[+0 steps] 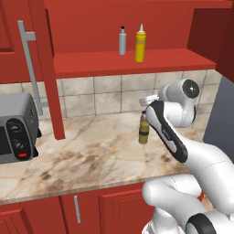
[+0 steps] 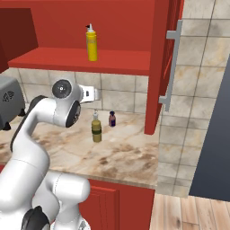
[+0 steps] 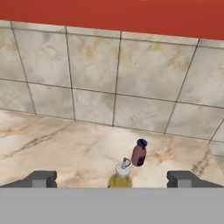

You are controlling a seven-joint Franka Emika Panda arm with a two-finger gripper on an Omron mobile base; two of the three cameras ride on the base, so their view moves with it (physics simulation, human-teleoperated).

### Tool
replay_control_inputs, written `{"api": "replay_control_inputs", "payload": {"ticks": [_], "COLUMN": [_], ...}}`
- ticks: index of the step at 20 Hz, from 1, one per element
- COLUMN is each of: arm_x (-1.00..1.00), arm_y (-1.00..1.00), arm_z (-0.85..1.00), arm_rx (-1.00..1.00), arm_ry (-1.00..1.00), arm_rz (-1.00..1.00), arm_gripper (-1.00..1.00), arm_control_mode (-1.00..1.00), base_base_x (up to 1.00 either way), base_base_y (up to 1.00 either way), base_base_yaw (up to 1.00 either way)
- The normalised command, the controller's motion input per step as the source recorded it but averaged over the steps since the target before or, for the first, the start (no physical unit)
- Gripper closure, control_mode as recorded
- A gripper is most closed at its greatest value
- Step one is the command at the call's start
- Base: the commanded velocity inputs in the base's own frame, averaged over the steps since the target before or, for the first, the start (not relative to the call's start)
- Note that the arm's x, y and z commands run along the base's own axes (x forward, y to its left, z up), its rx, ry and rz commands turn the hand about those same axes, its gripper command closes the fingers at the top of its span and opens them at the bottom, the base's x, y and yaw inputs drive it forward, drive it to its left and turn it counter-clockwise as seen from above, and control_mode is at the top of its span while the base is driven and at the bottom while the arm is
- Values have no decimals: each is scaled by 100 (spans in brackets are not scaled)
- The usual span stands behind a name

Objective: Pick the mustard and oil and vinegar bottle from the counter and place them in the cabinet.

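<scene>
The tool hangs with its two dark fingertips spread wide and nothing between them, directly above the oil and vinegar bottle, whose pale neck and small top show between the tips in the hand view. In the right base view the tool sits just above that bottle's top, apart from it. The oil and vinegar bottle stands upright on the counter, near the tiled back wall; in the left base view the oil and vinegar bottle is partly covered by the arm's dark-trimmed forearm. Just beside it, a little closer to the wall, stands a tiny dark brown bottle, also upright and not touching it; the same tiny dark brown bottle appears to its right in the right base view. Above, the mustard stands upright on the red shelf of the cabinet, with a slim grey bottle just beside it on its left in the left base view. The mustard is also seen on the shelf from the right side. The cabinet door hangs open, its long grey bar handle facing outward. A grey toaster oven sits on the counter well to the left.
</scene>
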Motion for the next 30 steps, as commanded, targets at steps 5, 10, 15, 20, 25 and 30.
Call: {"api": "replay_control_inputs", "payload": {"ticks": [5,10,15,20,25,30], "arm_x": [0,1,0,0,0,0], "arm_y": [0,0,0,0,0,0], "arm_z": [-43,-51,-51,-31,-27,-32], "arm_rx": [2,2,2,1,0,0], "arm_ry": [6,16,21,16,3,0], "arm_rz": [3,5,3,0,2,2], "arm_gripper": [-100,-100,-100,-100,-100,-100], "arm_control_mode": [-100,-100,-100,-100,-100,-100], "base_base_x": [0,0,0,0,0,0], "base_base_y": [0,0,0,0,0,0], "base_base_yaw": [0,0,0,0,0,0]}}
